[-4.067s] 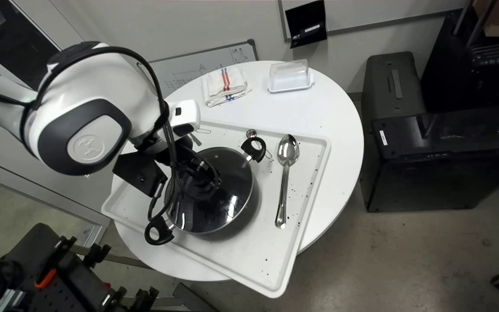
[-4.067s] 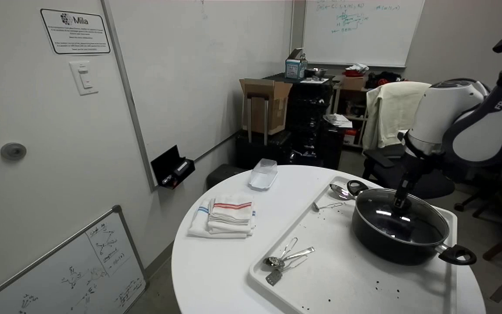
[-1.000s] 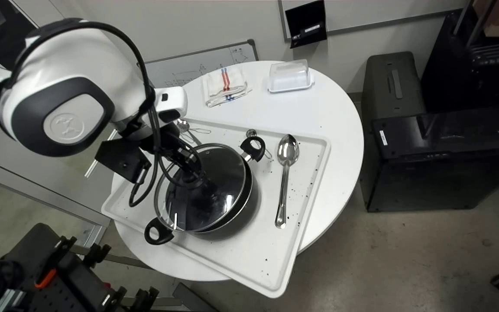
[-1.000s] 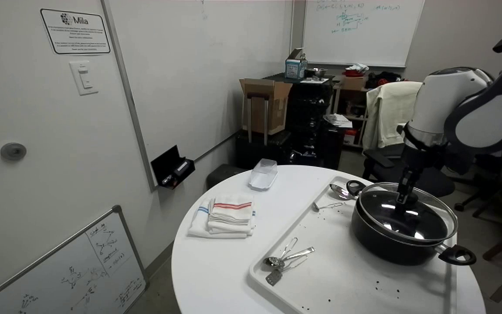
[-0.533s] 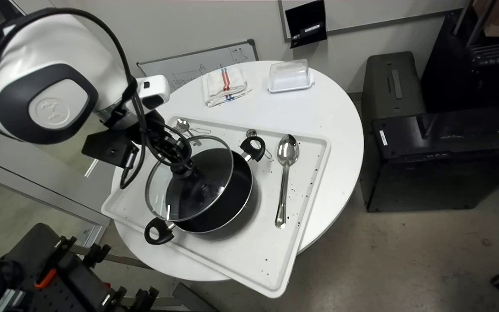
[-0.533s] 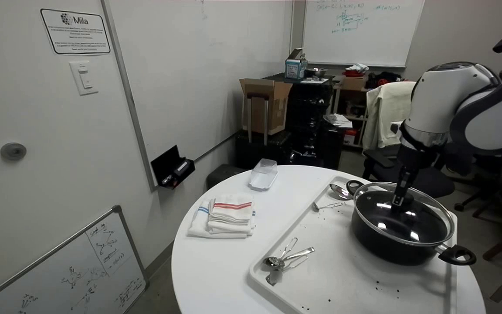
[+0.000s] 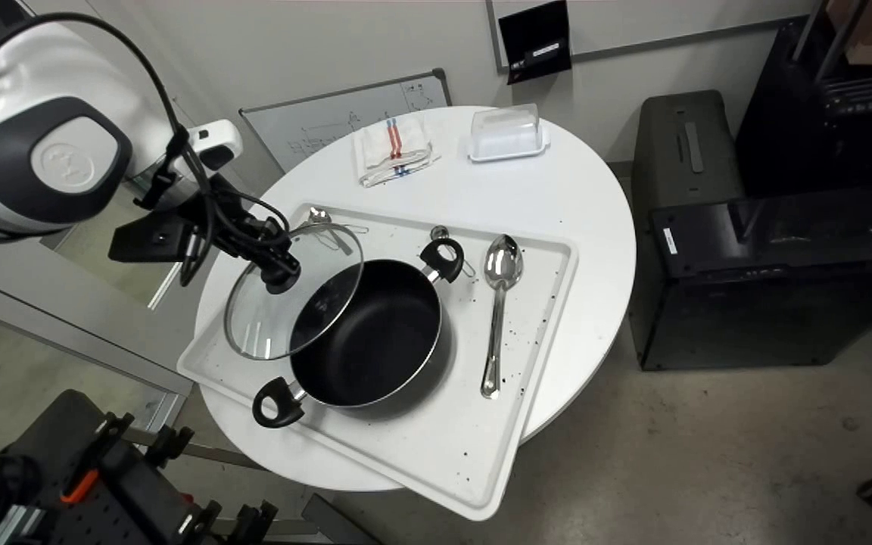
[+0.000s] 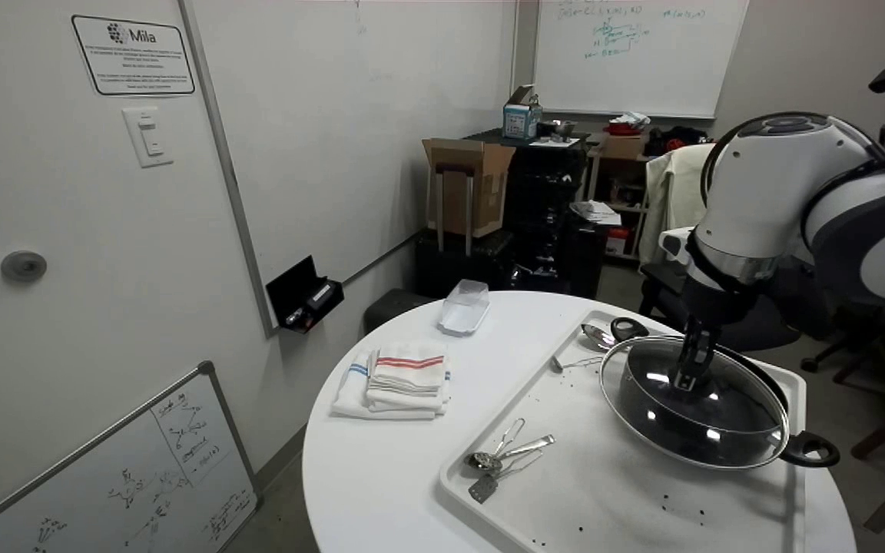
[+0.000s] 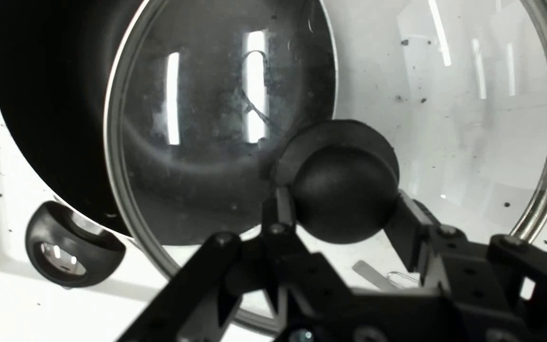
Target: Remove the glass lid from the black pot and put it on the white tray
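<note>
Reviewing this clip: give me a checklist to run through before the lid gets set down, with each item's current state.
1. Gripper closed on the knob of the lid: ok, clasped from both sides in the wrist view.
2. Lid off its seat: ok, the pot shows open beside it in an exterior view.
3. Lid fully past the pot: not ok, they overlap in all three views.
4. Utensils out of the lid's way: not ok, some show through it in the wrist view.
5. Enough height above the tray: ok, well clear of it.

the arm [image 8: 765, 203] bends over, its jaws angled downward, gripping while partly apart.
</note>
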Controlling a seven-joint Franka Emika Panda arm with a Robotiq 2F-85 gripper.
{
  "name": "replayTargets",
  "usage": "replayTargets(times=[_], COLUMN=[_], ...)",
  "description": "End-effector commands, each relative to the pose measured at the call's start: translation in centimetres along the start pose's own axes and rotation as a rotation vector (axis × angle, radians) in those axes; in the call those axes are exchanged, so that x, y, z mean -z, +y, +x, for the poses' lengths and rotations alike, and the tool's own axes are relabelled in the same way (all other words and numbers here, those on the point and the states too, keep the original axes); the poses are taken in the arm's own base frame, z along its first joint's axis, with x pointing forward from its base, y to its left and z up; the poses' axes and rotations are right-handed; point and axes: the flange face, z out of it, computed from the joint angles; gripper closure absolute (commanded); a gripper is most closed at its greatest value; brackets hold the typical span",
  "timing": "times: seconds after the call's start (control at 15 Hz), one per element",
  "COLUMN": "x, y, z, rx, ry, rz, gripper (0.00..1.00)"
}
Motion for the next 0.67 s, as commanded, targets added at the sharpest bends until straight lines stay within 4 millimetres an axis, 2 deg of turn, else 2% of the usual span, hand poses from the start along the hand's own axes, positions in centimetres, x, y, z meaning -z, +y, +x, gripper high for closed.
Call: replayTargets(times=[0.0, 0.33, 0.6], x=[0.9, 0.4, -1.2], y=[-3.6, -9.2, -12.0], z=[1.1, 1.5, 1.6], rx=[0.07, 0.181, 0.244], ry=[0.025, 0.04, 0.036], rz=[-0.029, -0.036, -0.032], gripper=[0.75, 0.75, 0.75])
